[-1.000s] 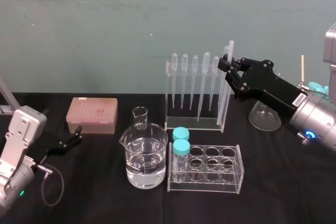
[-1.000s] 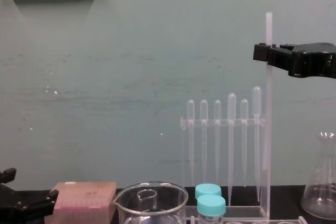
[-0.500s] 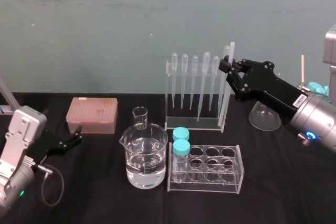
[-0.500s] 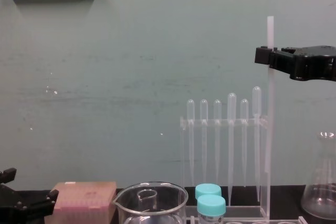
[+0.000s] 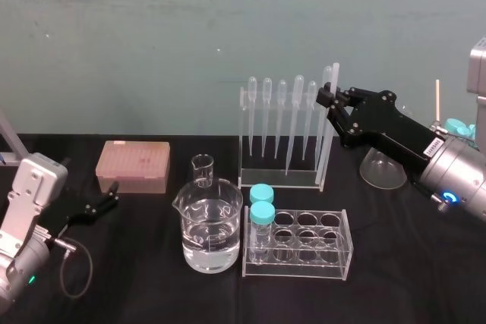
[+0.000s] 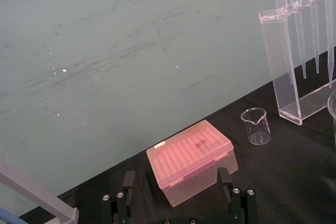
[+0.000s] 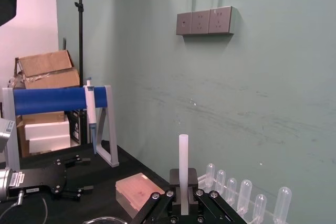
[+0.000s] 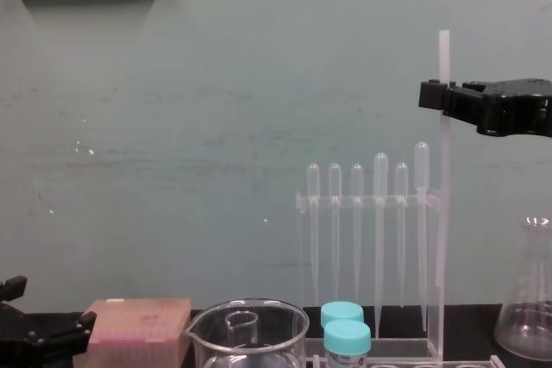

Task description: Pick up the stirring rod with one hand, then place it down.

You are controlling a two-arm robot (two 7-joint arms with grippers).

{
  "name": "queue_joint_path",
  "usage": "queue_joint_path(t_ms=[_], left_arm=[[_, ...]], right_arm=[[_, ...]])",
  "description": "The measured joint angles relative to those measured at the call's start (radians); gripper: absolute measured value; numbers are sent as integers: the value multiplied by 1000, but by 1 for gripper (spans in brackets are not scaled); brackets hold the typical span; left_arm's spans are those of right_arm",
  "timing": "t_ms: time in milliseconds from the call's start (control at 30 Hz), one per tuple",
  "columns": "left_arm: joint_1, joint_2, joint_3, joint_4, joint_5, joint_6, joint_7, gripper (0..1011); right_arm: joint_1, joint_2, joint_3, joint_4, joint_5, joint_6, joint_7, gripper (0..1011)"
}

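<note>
1. You had the right gripper (image 5: 328,99) pinched on the stirring rod (image 8: 443,213) near its upper end, with a short stub of rod above the fingers.
2. The rod stood upright just beside the right end of the pipette rack (image 5: 279,180). I could not tell whether its lower end touched the table (image 5: 418,263).
3. I judged the grasp made and the placing still ahead. Your next move called for drawing the rod clear of the rack and the flask (image 5: 382,168), then lowering it onto bare table before releasing.
4. Your left gripper (image 5: 112,196) sat parked low on the left by the pink tip box (image 5: 133,165), fingers spread.
5. The large beaker (image 5: 211,233) held clear liquid to about half, and the small beaker (image 5: 202,169) behind it looked empty. The tube rack (image 5: 304,246) carried two capped tubes (image 5: 262,214) at its left end, and the pipette rack held a row of pipettes (image 5: 282,111).
</note>
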Motion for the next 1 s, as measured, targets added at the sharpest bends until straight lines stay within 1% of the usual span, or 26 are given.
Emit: queue_joint_path(t_ms=[1000], left_arm=[[0,0,0,0,0,0,0,1000]], right_arm=[[-3,4,-3,0,3,4,3,69]])
